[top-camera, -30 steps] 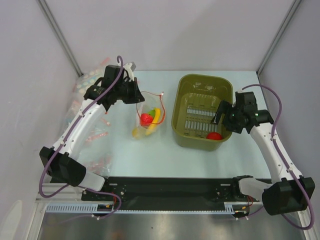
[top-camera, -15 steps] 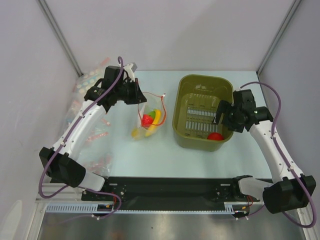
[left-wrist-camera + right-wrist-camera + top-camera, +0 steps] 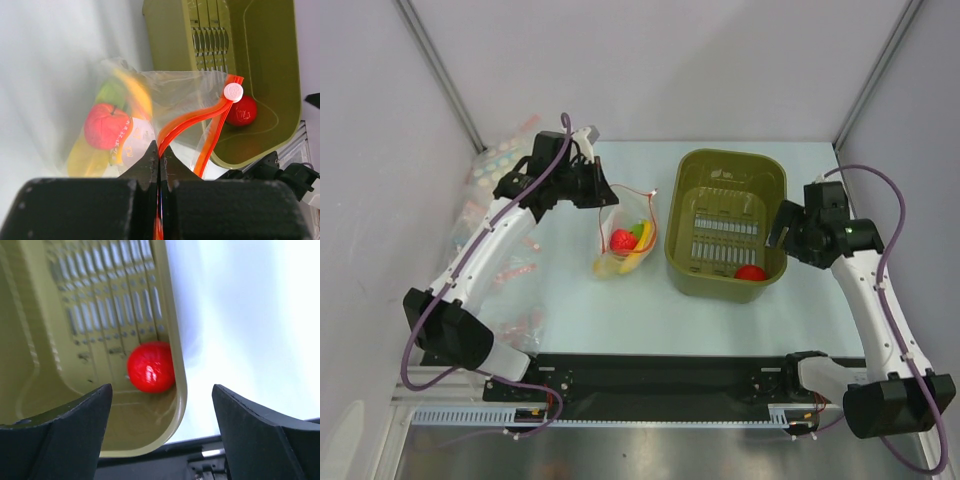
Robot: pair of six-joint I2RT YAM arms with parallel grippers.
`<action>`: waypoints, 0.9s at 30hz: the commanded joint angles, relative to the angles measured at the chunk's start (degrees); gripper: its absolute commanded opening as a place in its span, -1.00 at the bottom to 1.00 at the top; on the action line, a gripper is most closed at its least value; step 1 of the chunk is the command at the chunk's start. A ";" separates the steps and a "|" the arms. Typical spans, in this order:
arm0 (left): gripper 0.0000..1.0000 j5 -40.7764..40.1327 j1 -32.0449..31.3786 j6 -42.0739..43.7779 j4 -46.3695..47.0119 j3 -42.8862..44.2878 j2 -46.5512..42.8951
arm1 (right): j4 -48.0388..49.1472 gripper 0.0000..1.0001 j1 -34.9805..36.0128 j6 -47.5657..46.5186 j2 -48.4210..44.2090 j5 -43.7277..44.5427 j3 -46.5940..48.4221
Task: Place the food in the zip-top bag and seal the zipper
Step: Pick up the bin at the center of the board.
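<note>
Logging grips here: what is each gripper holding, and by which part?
The left gripper pinches the zip-top bag by its orange-red zipper, shut on the strip. The right gripper, open, holds nothing.

Clear zip-top bag (image 3: pixel 638 212) w/ banana (image 3: pixel 632 258) & red fruit (image 3: pixel 623 240), left hand (image 3: pixel 603 195) pinching it at 11 o'clock; green basket (image 3: pixel 725 154) at 3 o'clock holds second red fruit (image 3: pixel 751 272).

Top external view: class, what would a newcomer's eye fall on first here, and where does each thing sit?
The olive-green basket right of centre stands out, one red round fruit in its near right corner by the right gripper, jaws open. Left of it, the clear zip-top bag holds a red fruit, a yellow banana and a green piece, its orange-red zipper pinched by the left gripper, jaws shut.
</note>
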 commanded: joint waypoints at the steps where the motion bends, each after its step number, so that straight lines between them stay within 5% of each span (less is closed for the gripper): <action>1: -0.99 2.59 -0.26 -0.72 3.84 -0.13 -0.01 | -1.55 0.73 -0.20 0.64 2.16 -0.77 -2.56; 7: -0.99 3.82 -0.26 -0.64 4.19 -0.21 0.70 | -2.95 0.40 -0.20 1.43 6.29 -4.02 -4.15; 14: -1.00 2.69 -0.34 1.73 3.23 1.98 1.84 | -8.84 -1.00 -0.11 2.92 10.07 -7.45 1.54; 22: -0.99 0.31 -0.35 3.85 2.52 4.97 2.55 | -28.69 -1.00 -0.55 7.15 21.22 -21.31 22.56; 24: -0.99 -0.30 -0.26 4.20 2.61 4.88 2.11 | -28.62 -1.00 -1.42 8.28 21.06 -34.66 21.78; 27: -1.00 -1.88 -0.26 5.16 2.61 4.53 1.40 | -28.62 -1.00 -1.86 12.41 20.62 -39.70 25.88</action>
